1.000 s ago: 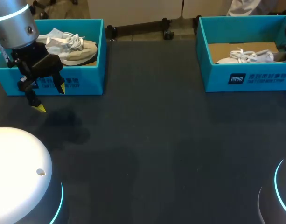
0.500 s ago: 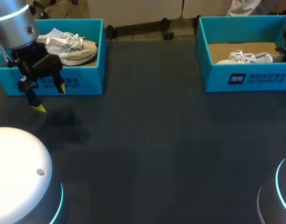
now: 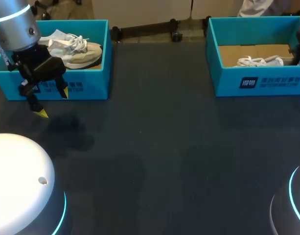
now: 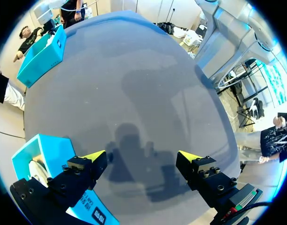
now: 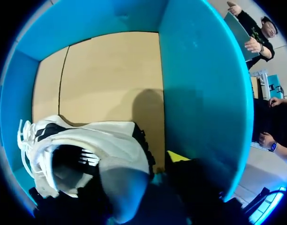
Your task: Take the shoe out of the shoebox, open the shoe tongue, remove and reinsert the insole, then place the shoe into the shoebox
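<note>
A white shoe [image 3: 260, 61] lies low in the right blue shoebox [image 3: 257, 81] on its cardboard floor. In the right wrist view the shoe [image 5: 82, 145] has its heel toward my right gripper [image 5: 143, 176]. One yellow fingertip [image 5: 178, 156] stands just clear of the heel, next to the box wall, and the other finger is hidden behind the heel, so the gripper is open. My left gripper [image 3: 53, 103] hangs open with nothing in it, in front of the left shoebox [image 3: 86, 90]. That box holds a beige shoe [image 3: 76, 51].
The dark table [image 3: 159, 156] stretches between the two boxes. The right box's walls [image 5: 204, 93] close in around my right gripper. In the left wrist view the left box's corner [image 4: 49, 150] sits beside one finger.
The white shoe has sunk lower into the right shoebox and my right gripper has let go of its heel. The left arm has stayed where it was.
</note>
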### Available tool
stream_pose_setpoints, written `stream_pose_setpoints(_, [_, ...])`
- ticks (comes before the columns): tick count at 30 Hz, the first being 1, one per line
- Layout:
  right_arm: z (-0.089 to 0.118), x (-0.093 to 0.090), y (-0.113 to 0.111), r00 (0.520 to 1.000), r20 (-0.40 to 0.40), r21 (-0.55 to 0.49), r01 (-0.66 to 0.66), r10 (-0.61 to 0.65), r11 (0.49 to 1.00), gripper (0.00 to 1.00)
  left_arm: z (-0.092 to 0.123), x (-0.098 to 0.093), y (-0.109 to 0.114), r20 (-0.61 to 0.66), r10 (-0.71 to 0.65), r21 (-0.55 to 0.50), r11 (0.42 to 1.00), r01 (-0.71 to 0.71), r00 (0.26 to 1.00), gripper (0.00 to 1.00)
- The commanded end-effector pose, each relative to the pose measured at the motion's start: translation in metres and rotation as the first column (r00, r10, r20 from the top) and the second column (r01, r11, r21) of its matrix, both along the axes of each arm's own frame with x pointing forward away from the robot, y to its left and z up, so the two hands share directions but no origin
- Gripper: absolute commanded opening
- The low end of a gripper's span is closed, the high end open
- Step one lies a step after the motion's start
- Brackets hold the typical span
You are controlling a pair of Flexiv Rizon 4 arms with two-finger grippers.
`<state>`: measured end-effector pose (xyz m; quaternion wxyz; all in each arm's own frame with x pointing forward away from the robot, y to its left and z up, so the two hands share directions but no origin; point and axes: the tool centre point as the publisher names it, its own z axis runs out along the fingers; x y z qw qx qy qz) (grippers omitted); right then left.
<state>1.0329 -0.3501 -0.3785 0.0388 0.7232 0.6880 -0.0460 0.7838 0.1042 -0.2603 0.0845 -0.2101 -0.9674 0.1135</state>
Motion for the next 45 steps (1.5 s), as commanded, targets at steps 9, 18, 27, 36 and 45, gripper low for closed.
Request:
stream_pose_setpoints(9, [0.039, -0.01, 0.01, 0.999, 0.025, -0.036, 0.027, -0.026, 0.999, 1.0, 0.0, 0.0, 0.0, 0.0, -0.001, 0.002, 1.0, 0.001, 1.0, 1.0])
stream_pose_setpoints(18, [0.071, -0.016, 0.015, 0.999, 0.038, 0.004, 0.034, -0.034, 0.999, 1.0, 0.0, 0.0, 0.0, 0.0, -0.001, 0.002, 1.0, 0.001, 1.0, 1.0])
stream_pose_setpoints(27, [0.103, -0.034, 0.03, 0.999, 0.029, 0.052, 0.032, -0.034, 0.998, 1.0, 0.0, 0.0, 0.0, 0.0, -0.001, 0.002, 1.0, 0.001, 1.0, 1.0])
stream_pose_setpoints(36, [0.133, -0.067, 0.052, 0.999, 0.026, 0.093, 0.035, -0.038, 0.995, 1.0, 0.0, 0.0, 0.0, 0.0, -0.001, 0.002, 1.0, 0.001, 1.0, 1.0])
stream_pose_setpoints(45, [0.148, -0.096, 0.074, 0.999, 0.01, 0.135, 0.039, -0.041, 0.99, 1.0, 0.0, 0.0, 0.0, 0.0, -0.001, 0.002, 1.0, 0.001, 1.0, 1.0])
